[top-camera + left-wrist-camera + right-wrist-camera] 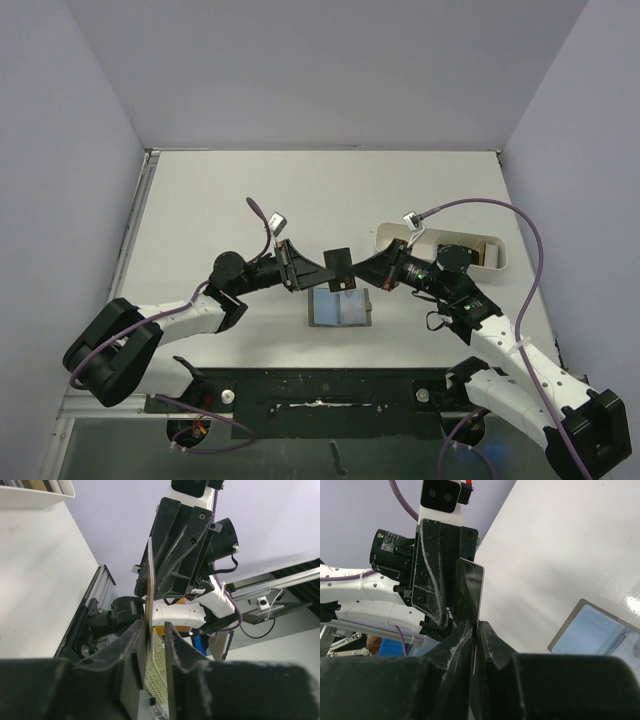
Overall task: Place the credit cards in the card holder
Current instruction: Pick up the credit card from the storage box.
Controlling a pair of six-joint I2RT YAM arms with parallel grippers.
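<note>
A dark credit card [339,262] is held flat in the air above the open card holder [338,309], which lies flat with its light blue lining up. My right gripper [364,274] is shut on the card; in the right wrist view the card [470,587] rises from the closed jaws [476,626]. My left gripper [320,271] faces it from the left. In the left wrist view the card edge [148,592] runs down between my fingers [156,628], lying along the left finger, with a gap to the right one. The card holder also shows in the right wrist view [600,632].
A white oblong tray [392,234] with more dark cards stands at the right, behind my right arm; its rim shows in the left wrist view [30,499]. The table's near edge with the arm bases lies just below the card holder.
</note>
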